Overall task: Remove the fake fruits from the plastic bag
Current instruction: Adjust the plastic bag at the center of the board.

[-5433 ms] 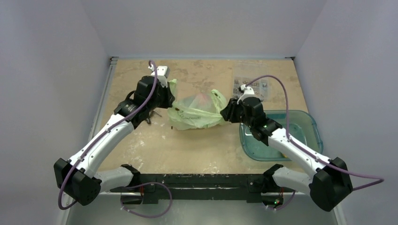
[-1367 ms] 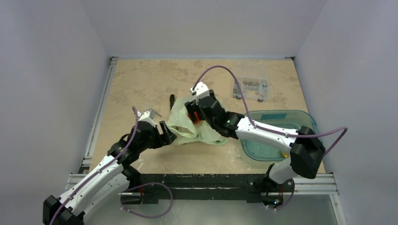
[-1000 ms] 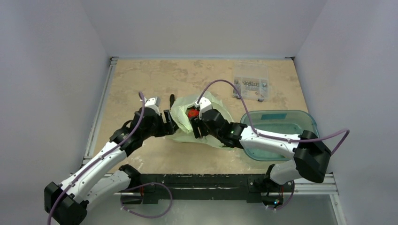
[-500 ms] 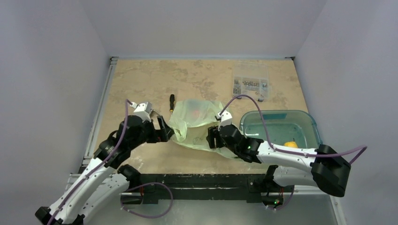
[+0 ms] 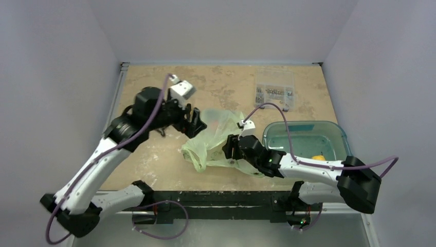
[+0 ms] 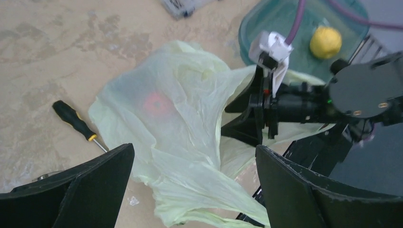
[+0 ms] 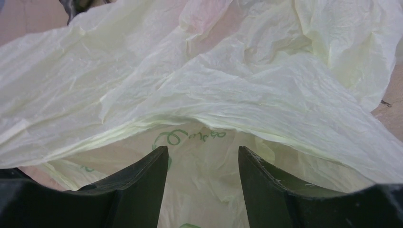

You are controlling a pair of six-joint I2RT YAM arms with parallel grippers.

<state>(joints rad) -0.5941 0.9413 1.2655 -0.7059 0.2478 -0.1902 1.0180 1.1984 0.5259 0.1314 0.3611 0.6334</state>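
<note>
Left gripper (image 6: 194, 151): spread wide above thin, crinkly pale-green plastic bag (image 6: 190, 123). Right gripper (image 7: 202, 153): parted moderately, bag film close ahead of tips. Red apple (image 6: 156, 103) inside bag, showing as red blur through film. Green print on bag, unreadable. Mottled beige tabletop (image 5: 154, 87); plain pale grey walls (image 5: 221, 31).

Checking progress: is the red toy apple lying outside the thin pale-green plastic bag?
No, the red toy apple shows only dimly through the pale-green plastic bag.

Soft, even light; faint shadows.
</note>
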